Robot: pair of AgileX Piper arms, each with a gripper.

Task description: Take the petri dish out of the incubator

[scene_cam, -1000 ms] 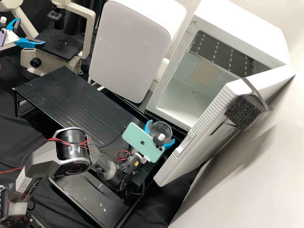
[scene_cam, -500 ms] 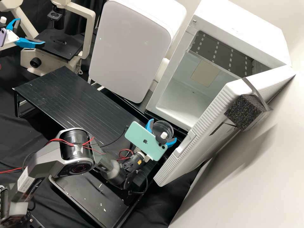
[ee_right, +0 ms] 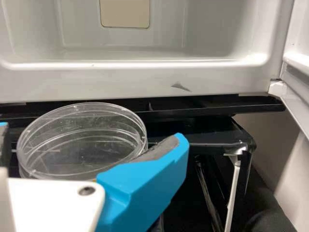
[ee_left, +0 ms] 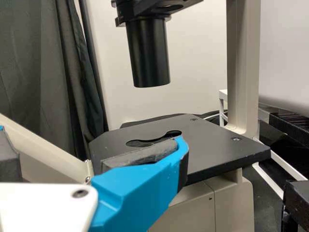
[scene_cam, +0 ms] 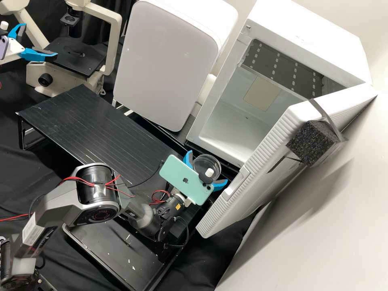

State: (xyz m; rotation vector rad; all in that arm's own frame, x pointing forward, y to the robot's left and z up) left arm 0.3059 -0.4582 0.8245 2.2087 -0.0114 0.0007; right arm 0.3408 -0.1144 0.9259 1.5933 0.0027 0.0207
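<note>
High view and right wrist view show a clear round petri dish [scene_cam: 204,161] outside the white incubator [scene_cam: 307,44], just in front of its open mouth and between the parted jaws of the right gripper [scene_cam: 207,169]. Those jaws are spread open on either side of the dish, one of them close to its rim; whether they touch the plastic cannot be told. Beneath lies the black table [scene_cam: 89,121], though it cannot be told whether the dish sits flat on it. The incubator door [scene_cam: 258,178] stands wide open, a black foam block [scene_cam: 310,143] strapped to its outer side, and a beige rectangle [scene_cam: 261,93] marks the pale interior, beside a dark panel [scene_cam: 291,72] dotted with light spots. A mint-green phone [scene_cam: 182,178] is mounted above the right gripper. Across the bench, at the high view's upper left, the left gripper [scene_cam: 40,39] hangs by the black stage [scene_cam: 74,58] of a cream-coloured microscope [scene_cam: 115,44], its jaws wide apart with nothing between them; the left wrist view shows one blue finger [ee_left: 140,188] in front of that stage. Next to the incubator stands a white cabinet [scene_cam: 165,64] with a smooth, rounded front, and a dark tray [scene_cam: 117,246] flecked with white lies beneath the right arm.
</note>
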